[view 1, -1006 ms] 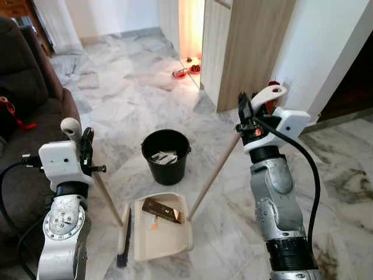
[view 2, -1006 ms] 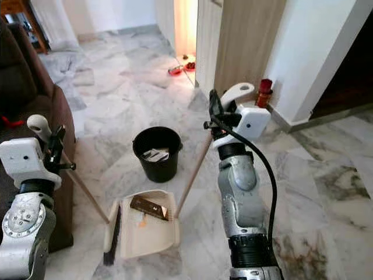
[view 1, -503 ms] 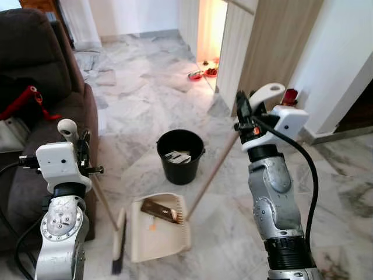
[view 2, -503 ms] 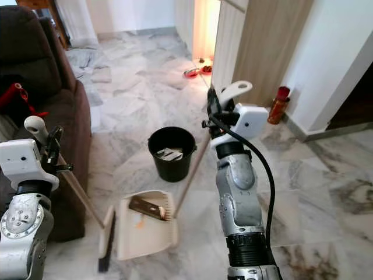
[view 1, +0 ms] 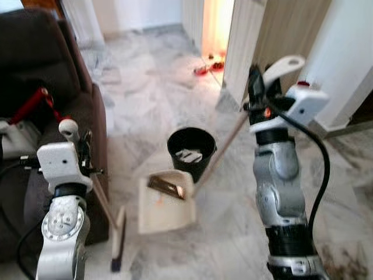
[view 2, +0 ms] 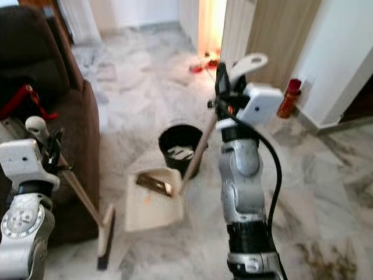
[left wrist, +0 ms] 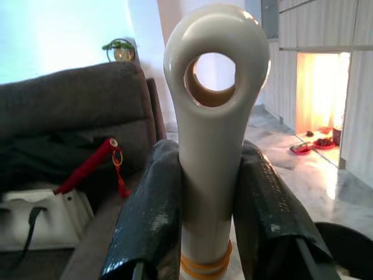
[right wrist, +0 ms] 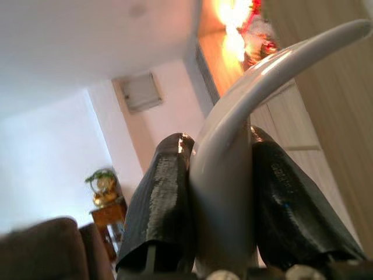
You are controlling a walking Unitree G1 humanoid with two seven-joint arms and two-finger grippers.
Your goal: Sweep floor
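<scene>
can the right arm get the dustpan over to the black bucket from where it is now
Probably yes. The right gripper is shut on the dustpan handle, and the pan sits right beside the bucket with nothing between them.

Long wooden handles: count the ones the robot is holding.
2. The broom handle in the left end effector, by the sofa; the dustpan handle in the right end effector, beside the bucket.

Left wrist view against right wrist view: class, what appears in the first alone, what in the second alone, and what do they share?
First alone: the broom handle with its hanging hole, clamped by the left gripper, plus a red strap on the sofa. Second alone: the curved dustpan handle clamped by the right gripper, and the ceiling. Shared: two black fingers gripping a pale handle, and a potted plant.
</scene>
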